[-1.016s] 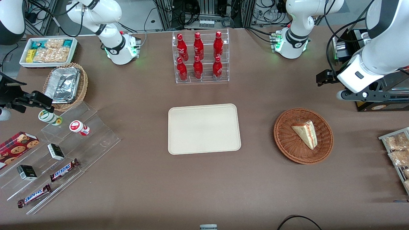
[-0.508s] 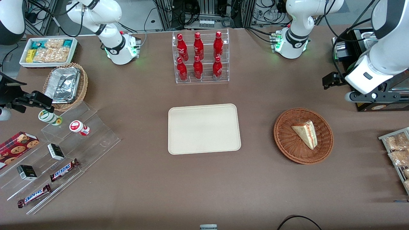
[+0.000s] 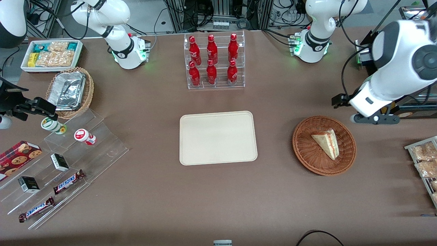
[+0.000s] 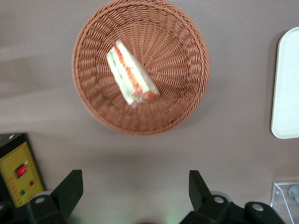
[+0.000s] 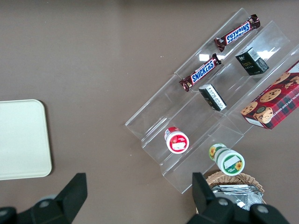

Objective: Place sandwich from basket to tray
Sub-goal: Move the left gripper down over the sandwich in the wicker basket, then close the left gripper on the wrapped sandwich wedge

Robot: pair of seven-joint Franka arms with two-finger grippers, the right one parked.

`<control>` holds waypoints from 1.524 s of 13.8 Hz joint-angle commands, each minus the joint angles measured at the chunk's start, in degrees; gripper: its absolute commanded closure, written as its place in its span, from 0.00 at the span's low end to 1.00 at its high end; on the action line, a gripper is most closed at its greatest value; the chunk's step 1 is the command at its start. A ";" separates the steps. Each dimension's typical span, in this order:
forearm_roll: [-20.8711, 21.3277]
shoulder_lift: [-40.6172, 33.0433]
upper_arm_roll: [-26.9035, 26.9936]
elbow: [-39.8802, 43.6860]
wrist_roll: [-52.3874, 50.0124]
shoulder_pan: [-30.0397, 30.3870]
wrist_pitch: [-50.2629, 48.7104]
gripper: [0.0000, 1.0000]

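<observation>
The sandwich (image 3: 326, 142), a pale wedge with red and green filling, lies in the round reddish-brown wicker basket (image 3: 304, 157). Both show in the left wrist view, the sandwich (image 4: 131, 74) in the middle of the basket (image 4: 182, 93). The beige tray (image 3: 218, 136) lies flat beside the basket, toward the parked arm's end; its edge shows in the wrist view (image 4: 287, 88). My left gripper (image 3: 370, 118) hangs above the table, just farther from the front camera than the basket. It (image 4: 134, 179) is open wide and empty, clear of the basket's rim.
A black box with a yellow panel (image 4: 18, 172) stands close to the gripper. A rack of red bottles (image 3: 213, 61) stands farther back than the tray. A tray of snack packets (image 3: 425, 160) lies at the working arm's end. Clear steps with snacks (image 3: 68, 153) lie at the parked arm's end.
The left arm has moved and its gripper has come down, with only a slight shift sideways. The sandwich, basket and tray have not moved.
</observation>
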 commanded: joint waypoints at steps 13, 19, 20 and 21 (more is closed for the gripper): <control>0.56 2.82 0.27 -16.53 -6.47 2.61 28.88 0.00; -0.15 4.58 0.18 -17.93 -29.05 3.49 33.71 0.00; -0.15 5.10 0.27 -18.11 -32.91 3.49 34.68 0.00; -0.15 5.80 0.18 -18.02 -34.34 3.49 35.03 0.00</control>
